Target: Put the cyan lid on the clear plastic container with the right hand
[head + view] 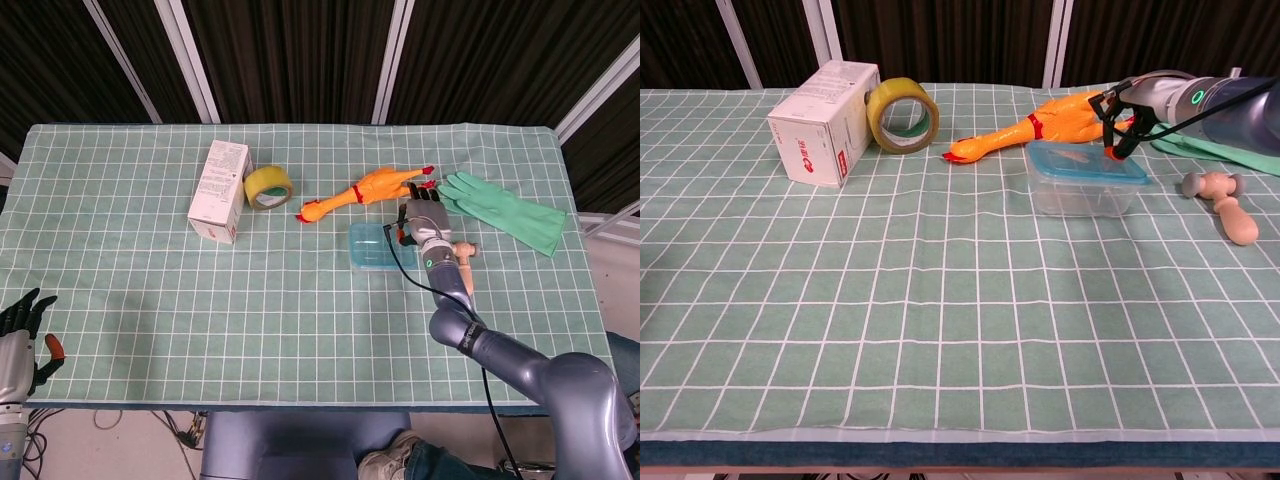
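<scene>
Nearest, at the lower left corner of the head view: left robot hand (20, 335), off the surface (150, 290), fingers apart, holding nothing. Right of centre: clear plastic container (1080, 190) with the cyan lid (1083, 162) lying on top, its near edge raised slightly. Right robot hand (1118, 118) at the lid's far right corner, fingertips touching the lid; whether it grips cannot be told. Right of the container: small wooden mallet (1225, 203). Beyond: yellow rubber chicken (1035, 128), green glove (505, 210). Upper left: white box (822, 122) beside a roll of yellow tape (902, 117).
</scene>
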